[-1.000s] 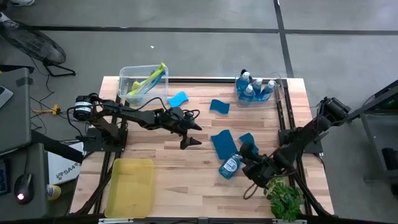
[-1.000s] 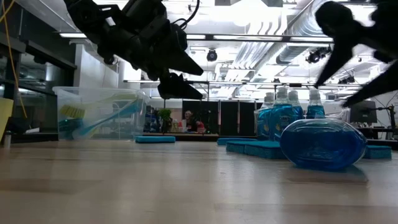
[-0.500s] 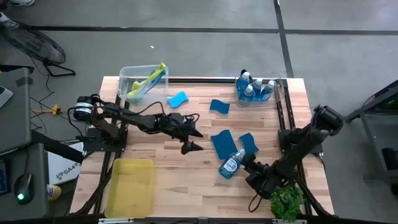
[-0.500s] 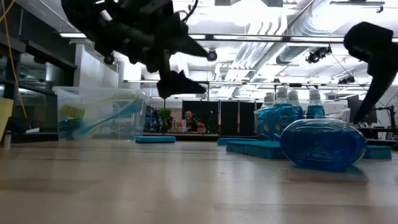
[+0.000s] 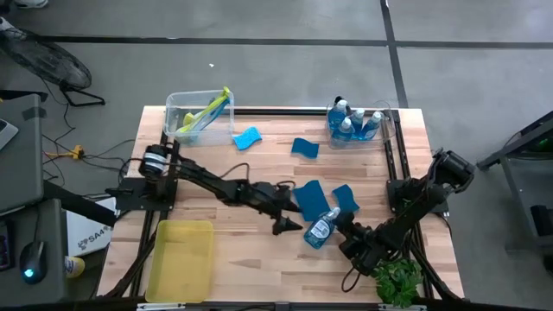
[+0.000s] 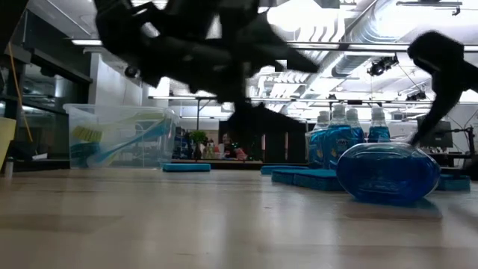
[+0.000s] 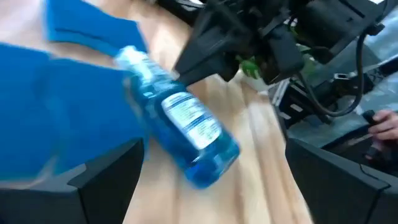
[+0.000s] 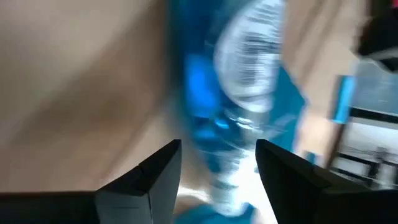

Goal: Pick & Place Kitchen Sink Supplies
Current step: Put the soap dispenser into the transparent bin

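Observation:
A small clear bottle of blue dish soap (image 5: 320, 231) lies on its side on the table just right of the table's middle, also in the low view (image 6: 387, 173). My left gripper (image 5: 292, 210) is open and hovers just left of it; the left wrist view shows the bottle (image 7: 186, 130) ahead of the spread fingers. My right gripper (image 5: 344, 233) is half open, low on the bottle's right. Its wrist view shows the bottle (image 8: 242, 81) blurred beyond the fingers. Flat blue sponges (image 5: 309, 200), (image 5: 346, 197), (image 5: 304, 148), (image 5: 246, 136) lie flat on the wood.
A clear bin (image 5: 173, 111) at the far left holds yellow-green brushes (image 5: 207, 111). Another clear bin (image 5: 385, 130) at the far right holds upright soap bottles (image 5: 352, 121). A yellow tray (image 5: 180, 259) sits at the near left, and a green plant (image 5: 397, 276) at the near right corner.
My left gripper has swung from mid-table toward the right and near edges, nearing the lying bottle. My right gripper came down a little beside the bottle, then held still. The bottle has stayed on the table.

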